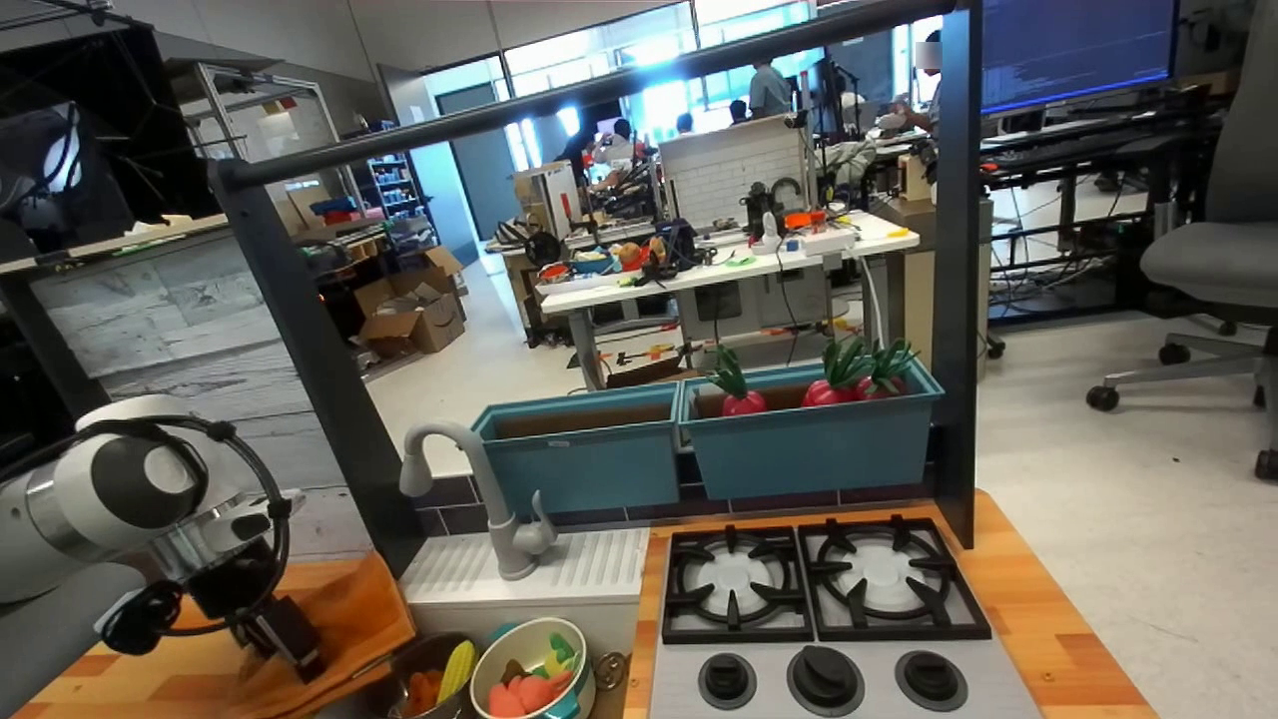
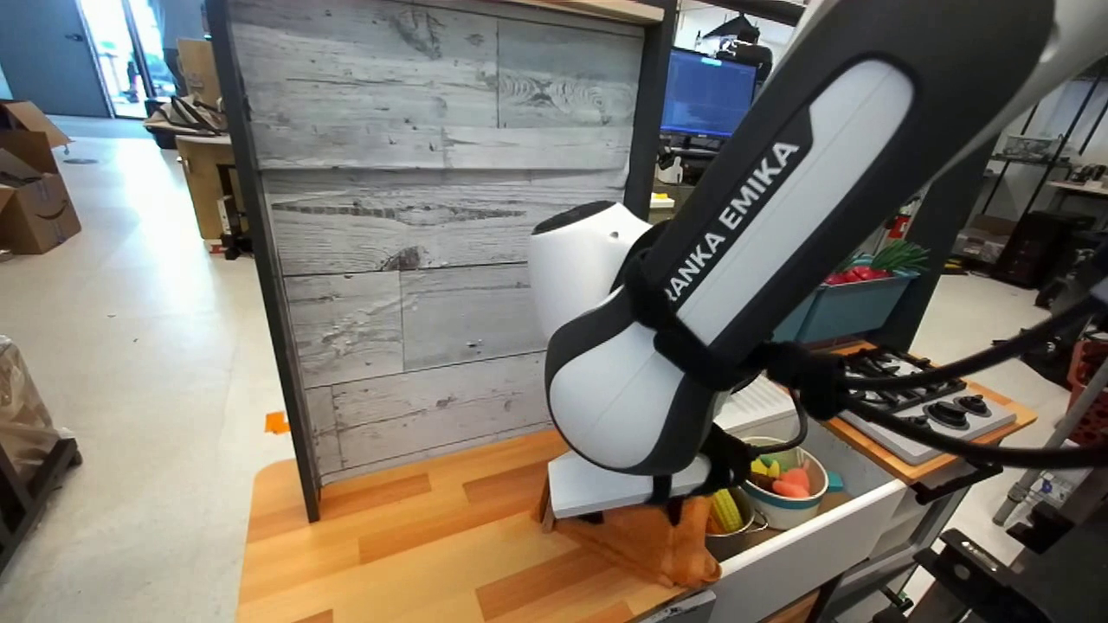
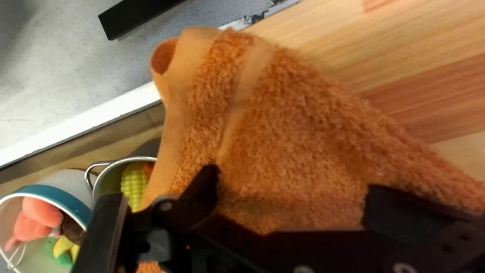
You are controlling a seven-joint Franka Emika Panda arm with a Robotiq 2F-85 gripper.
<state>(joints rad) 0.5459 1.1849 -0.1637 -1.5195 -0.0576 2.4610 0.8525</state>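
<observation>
A: Which way does the orange towel [image 3: 295,140] point?
B: In the wrist view its curled corner aims between 10 and 11 o'clock, and its long upper edge slants from 10 down to 4. The tool [image 3: 291,180] hides the lower part, so I can't judge the full length.
A: How does the tool stand?
B: Over the towel, its fingers apart, fluffy cloth showing between them. Whether they touch it, I can't tell.
A: Where is the towel?
B: In an exterior view it lies on the tabletop [image 2: 389,580], right beside the sink [image 2: 809,562], stretching toward 4 o'clock.
A: Edges?
B: In the wrist view, the white rim [image 3: 81,116] is at 9 o'clock of the towel. The metal pot [image 3: 108,180] with yellow corn [image 3: 132,184] sits at 8, the white-and-teal pot [image 3: 62,197] farther out.
A: Room?
B: Wood spreads toward 2 there. In an exterior view it spreads toward 9, with the grey plank wall [image 2: 415,260] rising at 11.
</observation>
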